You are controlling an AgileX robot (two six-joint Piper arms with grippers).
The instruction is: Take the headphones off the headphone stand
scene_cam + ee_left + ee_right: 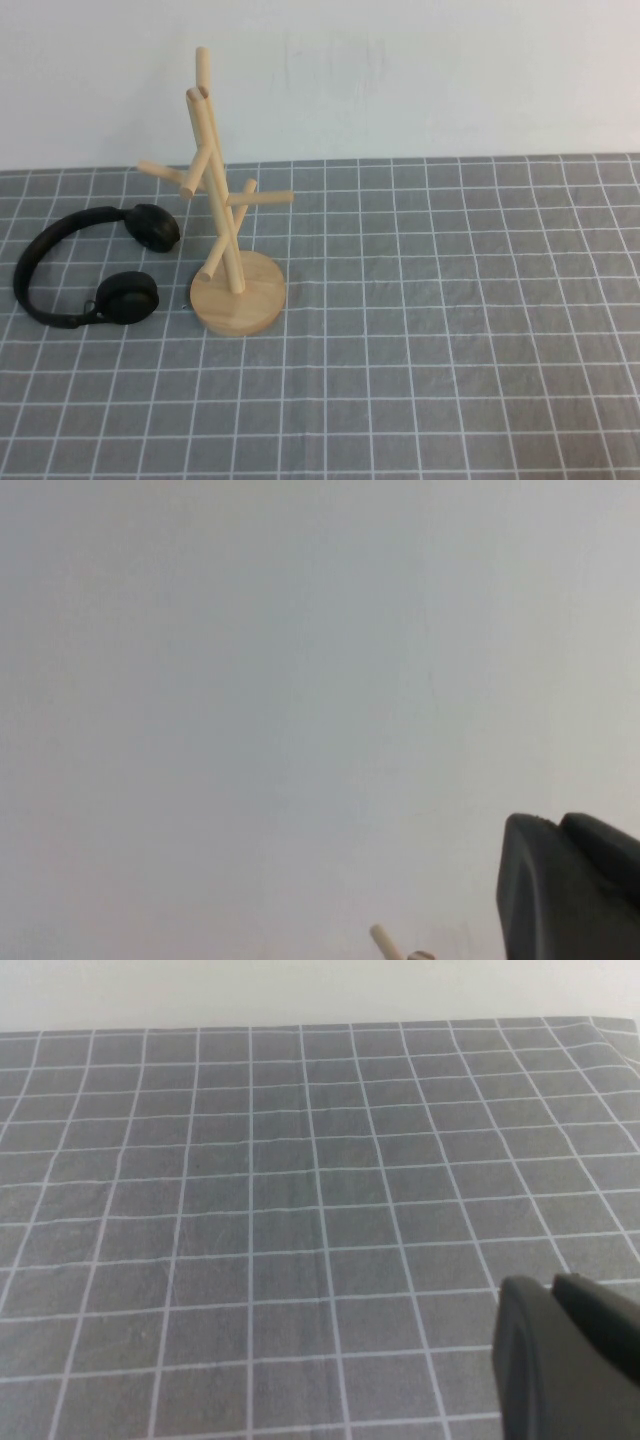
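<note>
The black headphones [82, 266] lie flat on the grey checked cloth, just left of the headphone stand [222, 228] and apart from it. The light wooden stand is upright on its round base, and nothing hangs on its pegs. Neither arm shows in the high view. In the left wrist view my left gripper [555, 825] is shut and empty. It faces the white wall, with two wooden tips [383, 942] of the stand showing below it. My right gripper [548, 1285] is shut and empty over bare cloth in the right wrist view.
A grey cloth with a white grid [450, 330] covers the table up to the white back wall [420, 70]. The cloth's far right corner [610, 1030] is slightly rumpled.
</note>
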